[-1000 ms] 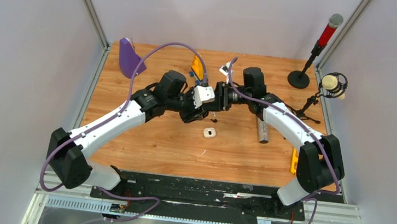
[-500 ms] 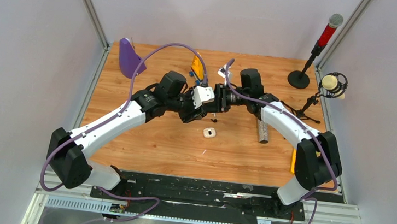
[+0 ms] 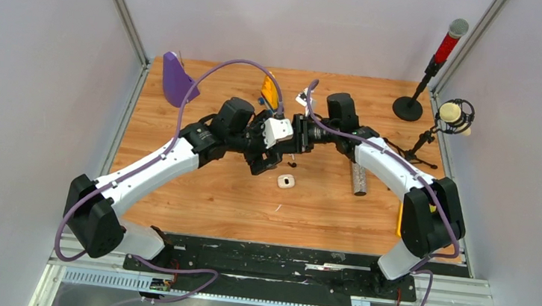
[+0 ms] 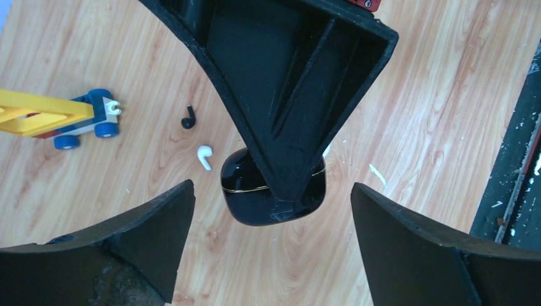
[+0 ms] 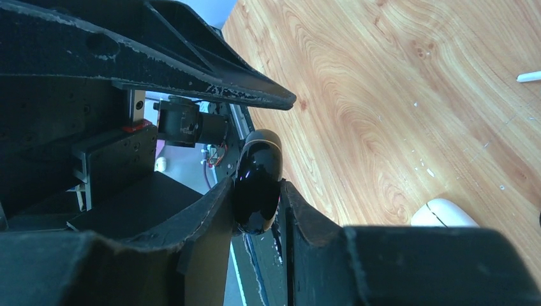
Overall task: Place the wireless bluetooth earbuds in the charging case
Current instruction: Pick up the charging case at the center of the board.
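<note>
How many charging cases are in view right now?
2: the black case pinched in the right gripper; the white case on the table just near-side of it. Others may be hidden.

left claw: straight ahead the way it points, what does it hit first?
Probably the black charging case, pinched in the right claw, centred ahead of the open left claw. Depth unclear from this view.

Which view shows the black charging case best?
The left wrist view: the black case shows its glossy body and seam, partly behind one finger. The right wrist view shows it edge-on, pinched in the right tool. In the top view I cannot make it out.
</note>
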